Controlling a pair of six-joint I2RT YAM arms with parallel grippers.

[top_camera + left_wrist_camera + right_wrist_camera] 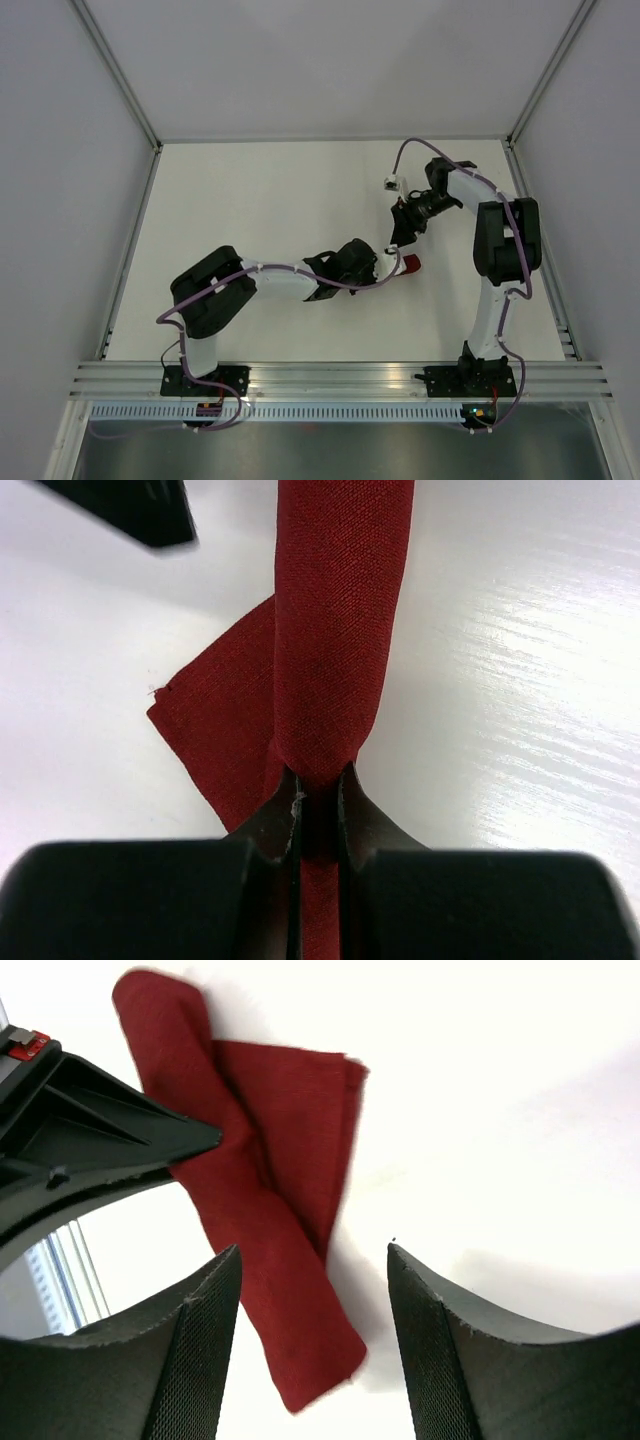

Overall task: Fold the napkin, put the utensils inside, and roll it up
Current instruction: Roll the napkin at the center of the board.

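The dark red napkin (pixel 340 630) lies rolled into a narrow tube on the white table, with a loose flap (pixel 220 730) sticking out to one side. My left gripper (pixel 320 775) is shut on the middle of the roll. In the top view only a small red bit of the napkin (pixel 411 264) shows beyond the left gripper (pixel 388 262). My right gripper (pixel 312 1250) is open, hovering just above one end of the napkin (pixel 270 1200) without touching it. In the top view the right gripper (pixel 403 236) points down. No utensils are in view.
The white table (pixel 260 200) is bounded by grey walls and a metal rail (pixel 340 378) at the near edge. Both arm bases sit on that rail. In the right wrist view, the left gripper's fingers (pixel 100 1140) lie at the left of the roll.
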